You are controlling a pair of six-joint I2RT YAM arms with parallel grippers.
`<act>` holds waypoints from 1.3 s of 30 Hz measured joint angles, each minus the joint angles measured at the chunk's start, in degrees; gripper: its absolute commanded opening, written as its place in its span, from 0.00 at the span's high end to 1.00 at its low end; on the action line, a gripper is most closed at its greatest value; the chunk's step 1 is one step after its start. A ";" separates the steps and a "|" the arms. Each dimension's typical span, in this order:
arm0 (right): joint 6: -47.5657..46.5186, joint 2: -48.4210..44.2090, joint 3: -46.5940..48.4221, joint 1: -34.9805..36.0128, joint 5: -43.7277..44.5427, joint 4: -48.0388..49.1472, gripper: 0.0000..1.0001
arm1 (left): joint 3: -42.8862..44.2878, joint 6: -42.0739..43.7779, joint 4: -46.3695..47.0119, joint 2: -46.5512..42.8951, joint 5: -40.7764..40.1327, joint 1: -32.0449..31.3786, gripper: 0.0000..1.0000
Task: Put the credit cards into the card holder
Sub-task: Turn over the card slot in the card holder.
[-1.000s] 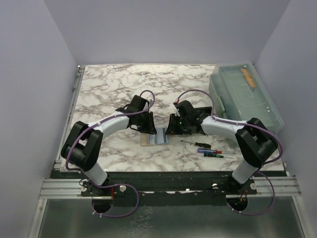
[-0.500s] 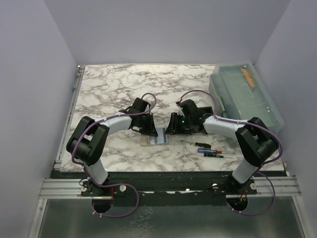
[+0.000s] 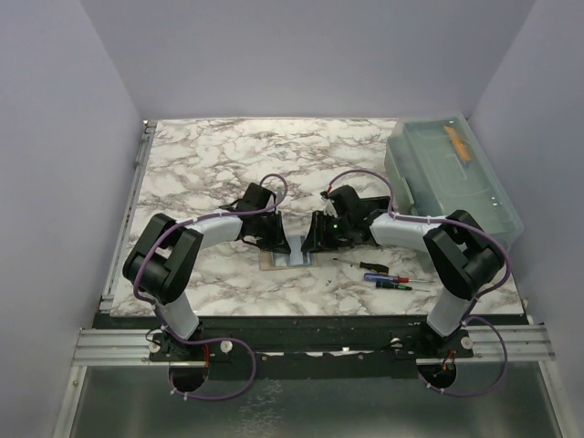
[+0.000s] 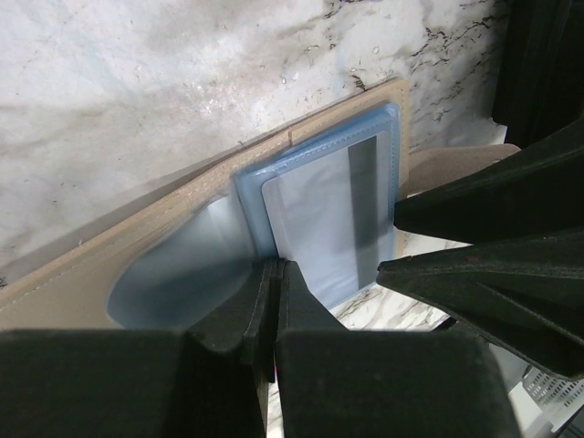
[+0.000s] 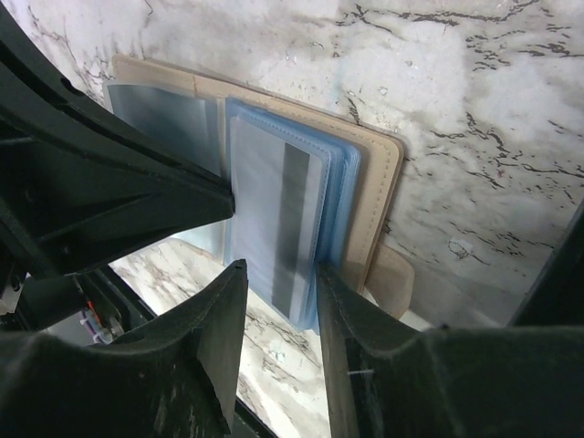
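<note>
A tan stitched card holder (image 4: 137,242) lies open on the marble, with light blue plastic sleeves (image 4: 315,164) inside; it also shows in the top view (image 3: 288,255). A pale card with a grey stripe (image 5: 283,214) sits in the top sleeve. My left gripper (image 4: 274,272) is shut, pinching the edge of a clear sleeve leaf (image 4: 178,269) that bulges up. My right gripper (image 5: 278,278) is open, its fingers either side of the sleeve stack's edge. A black tray is partly in view behind the right gripper. In the top view both grippers (image 3: 276,245) (image 3: 311,245) meet at the holder.
Small screwdrivers (image 3: 388,278) lie right of the holder. A large translucent lidded bin (image 3: 453,178) stands at the back right. Each gripper's fingers crowd the other's wrist view, as with the right fingers (image 4: 474,283).
The arms have barely moved, and the right gripper has turned slightly. The holder stays in place.
</note>
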 measured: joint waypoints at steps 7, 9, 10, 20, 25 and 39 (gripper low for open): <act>-0.02 0.00 0.00 -0.13 -0.92 0.33 0.63 | 0.00 0.00 0.02 0.00 0.02 0.00 0.99; -0.07 0.00 0.00 -0.13 -1.16 0.42 0.64 | 0.00 0.00 0.02 0.00 0.02 0.00 0.99; -0.07 0.00 0.00 -0.13 -1.36 0.57 0.64 | 0.00 0.00 0.02 0.00 0.04 0.00 0.99; 0.02 -0.61 -0.11 -0.44 -4.17 2.19 0.63 | 0.00 -0.02 -0.57 -0.52 0.02 0.00 0.89; 0.48 -0.87 -0.11 -0.44 -7.15 4.46 0.61 | 0.00 0.00 -1.99 -2.23 -0.11 -0.04 0.82; 0.96 1.11 2.03 0.57 -11.93 6.73 0.49 | 0.81 2.23 -11.15 -13.60 -3.39 2.95 0.76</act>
